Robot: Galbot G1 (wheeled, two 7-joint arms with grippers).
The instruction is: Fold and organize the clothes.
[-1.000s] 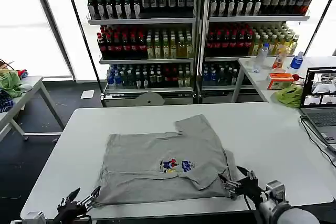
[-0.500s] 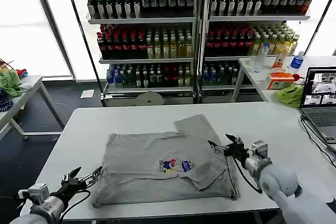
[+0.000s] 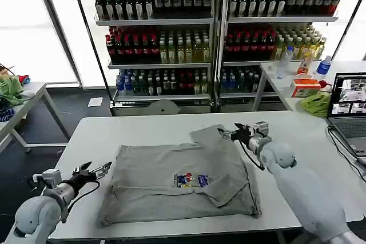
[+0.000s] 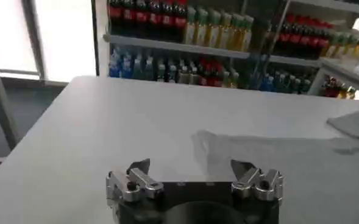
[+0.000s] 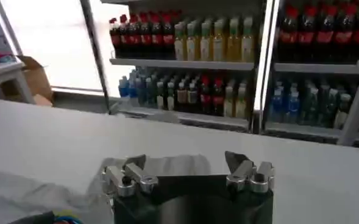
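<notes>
Grey T-shirt [image 3: 177, 184], the one garment we count on the white table [image 3: 297, 152], lies spread flat near the table's middle and toward its front edge, its small multicoloured chest print [image 3: 192, 180] facing up. One sleeve points toward the far side of the table; the near right part is folded over onto the body, making a creased flap.

We see two grippers. Our right gripper [image 3: 227, 134] hovers above the far sleeve of the shirt, its fingers apart and holding nothing; in the right wrist view [image 5: 185, 167] the two fingers stand well apart with the sleeve and bare table beyond them. Our left gripper [image 3: 98, 171] sits just beside the shirt's left edge, low over the table, its fingers likewise spread and empty; the left wrist view [image 4: 191, 170] shows them wide apart with the shirt's edge ahead.

Farther out, a laptop [image 3: 350, 110] stands open at the table's right edge. Behind the table two shelf units [image 3: 217, 32] carry rows of bottles.
</notes>
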